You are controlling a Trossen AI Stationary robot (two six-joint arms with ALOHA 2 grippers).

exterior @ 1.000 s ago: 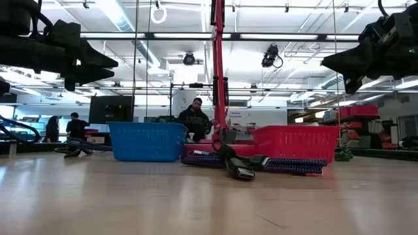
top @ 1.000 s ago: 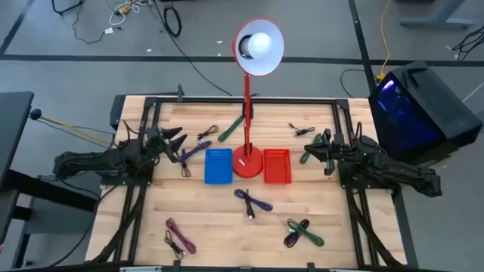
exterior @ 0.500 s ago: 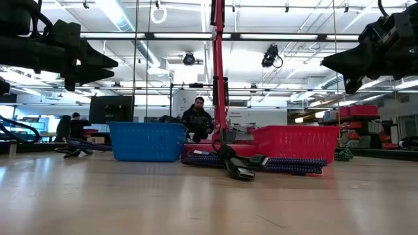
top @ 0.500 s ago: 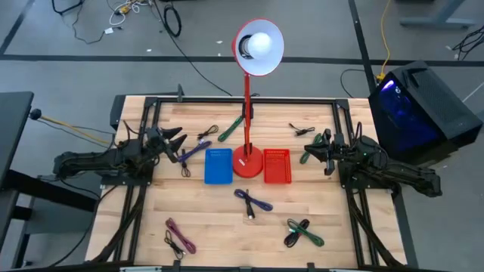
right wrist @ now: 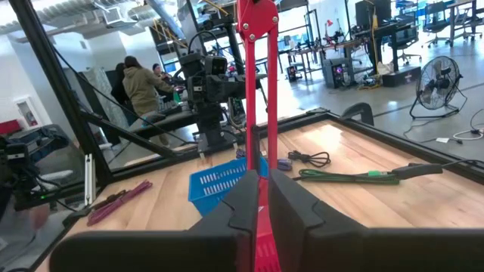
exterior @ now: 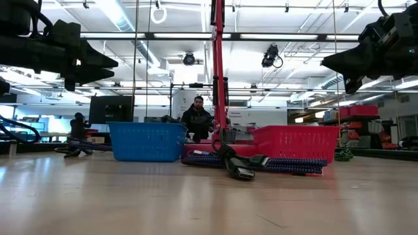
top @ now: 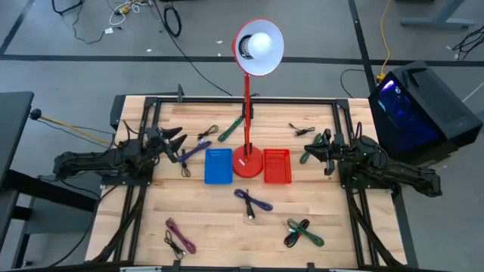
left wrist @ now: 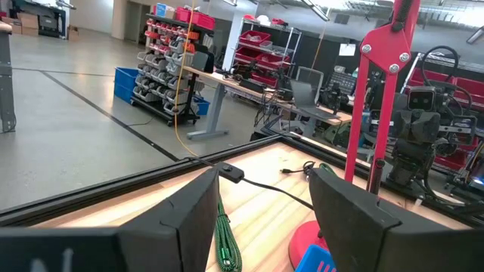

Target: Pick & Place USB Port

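Observation:
Several coiled cables with plugs lie loose on the wooden table: a purple-blue one [top: 253, 202] near the middle, a green-black one [top: 302, 231], a pink one [top: 178, 236], a green one [top: 229, 131] and a purple one [top: 193, 151]. Which of them bears the USB port I cannot tell. A blue basket [top: 218, 166] and a red basket [top: 277, 166] stand on either side of the lamp's base [top: 247, 162]. My left gripper [top: 178, 143] hovers open at the table's left, pointing level. My right gripper [top: 310, 149] hovers shut at the table's right. Neither holds anything.
The red lamp's pole [top: 246, 113] rises at the table's middle, its shade [top: 259, 47] beyond the far edge. A black frame rail [top: 242, 100] runs along the far edge. A small black cable [top: 300, 130] lies far right. People [exterior: 198, 119] show in the room behind.

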